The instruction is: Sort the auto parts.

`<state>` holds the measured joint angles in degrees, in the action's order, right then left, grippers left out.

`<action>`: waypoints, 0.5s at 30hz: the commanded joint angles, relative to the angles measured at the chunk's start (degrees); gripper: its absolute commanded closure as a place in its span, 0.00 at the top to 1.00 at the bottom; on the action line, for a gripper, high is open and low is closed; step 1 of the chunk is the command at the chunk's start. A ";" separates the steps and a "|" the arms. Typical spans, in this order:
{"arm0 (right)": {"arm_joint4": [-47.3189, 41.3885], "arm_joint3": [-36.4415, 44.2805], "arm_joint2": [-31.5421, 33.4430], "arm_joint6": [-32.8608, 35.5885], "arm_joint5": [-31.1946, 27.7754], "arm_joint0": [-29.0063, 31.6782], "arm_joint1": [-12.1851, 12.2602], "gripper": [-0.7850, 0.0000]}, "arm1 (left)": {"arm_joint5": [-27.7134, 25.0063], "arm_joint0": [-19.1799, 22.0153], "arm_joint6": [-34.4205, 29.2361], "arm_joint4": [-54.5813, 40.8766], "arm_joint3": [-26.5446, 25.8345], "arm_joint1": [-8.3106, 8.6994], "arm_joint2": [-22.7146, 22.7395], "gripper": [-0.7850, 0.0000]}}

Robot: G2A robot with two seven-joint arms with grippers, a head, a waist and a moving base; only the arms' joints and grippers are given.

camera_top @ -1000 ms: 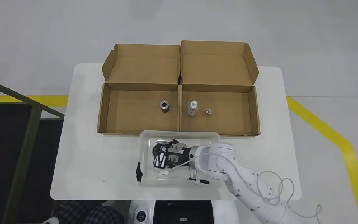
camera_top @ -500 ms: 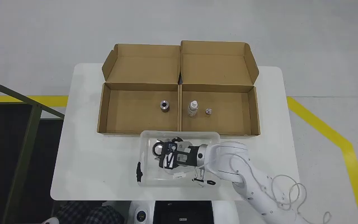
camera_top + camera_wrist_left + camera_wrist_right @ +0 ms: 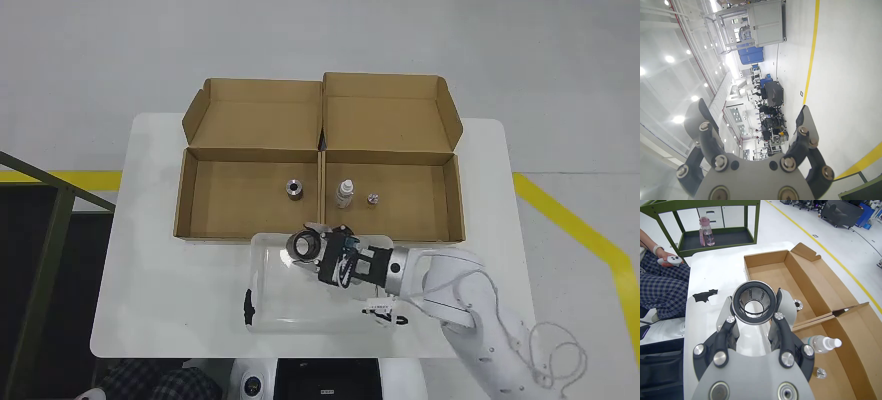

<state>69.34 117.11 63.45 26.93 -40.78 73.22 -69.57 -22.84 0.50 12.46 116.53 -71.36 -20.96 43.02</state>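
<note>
White desk [image 3: 150,200]: right end effector [image 3: 755,303] clamps metal bearing sleeve [image 3: 761,295] by its outer wall, above far edge of clear bin [image 3: 262,300]. Likely heavy, stiff, slick; grip mid-body. Left end effector [image 3: 753,106] spread wide, empty.

The metal sleeve [image 3: 757,292] is shiny with a matt black rim, the cardboard boxes [image 3: 240,200] matt, the plastic tub [image 3: 270,295] clear and glossy, the tabletop [image 3: 150,260] smooth.
</note>
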 commanded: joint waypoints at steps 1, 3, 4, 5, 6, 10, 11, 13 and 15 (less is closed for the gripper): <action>-0.45 0.58 1.31 -0.33 -0.13 0.63 0.25 0.00 | 0.00 0.00 0.00 0.00 0.00 0.00 0.00 1.00; -0.46 1.28 2.60 -0.62 -0.01 1.34 0.51 0.00 | 0.00 0.00 0.00 0.00 0.00 0.00 0.00 1.00; -0.67 1.52 3.13 -0.84 -0.09 1.69 0.63 0.00 | 0.00 0.00 0.00 0.00 0.00 0.00 0.00 1.00; -0.82 1.68 3.66 -1.01 -0.12 1.97 0.74 0.00 | 0.00 0.00 0.00 0.00 0.00 0.00 0.00 1.00; -0.96 1.84 4.14 -1.21 -0.15 2.23 0.85 0.00 | 0.00 0.00 0.00 0.00 0.00 0.00 0.00 1.00; -1.92 2.26 5.91 -2.13 -0.16 3.13 1.22 0.00 | 0.00 0.00 0.00 0.00 0.00 0.00 0.00 1.00; -2.09 2.46 6.27 -2.34 -0.18 3.34 1.30 0.00 | 0.00 0.00 0.00 0.00 0.00 0.00 0.00 1.00; -2.49 2.78 6.93 -2.71 -0.26 3.72 1.47 0.00 | 0.00 0.00 0.00 0.00 0.00 0.00 0.00 1.00; -2.77 3.01 7.47 -2.98 -0.34 4.02 1.62 0.00 | 0.00 0.00 0.00 0.00 0.00 0.00 0.00 1.00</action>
<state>66.69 120.04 70.73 24.05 -41.08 77.13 -68.01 -22.84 0.50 12.46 116.53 -71.36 -20.96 43.02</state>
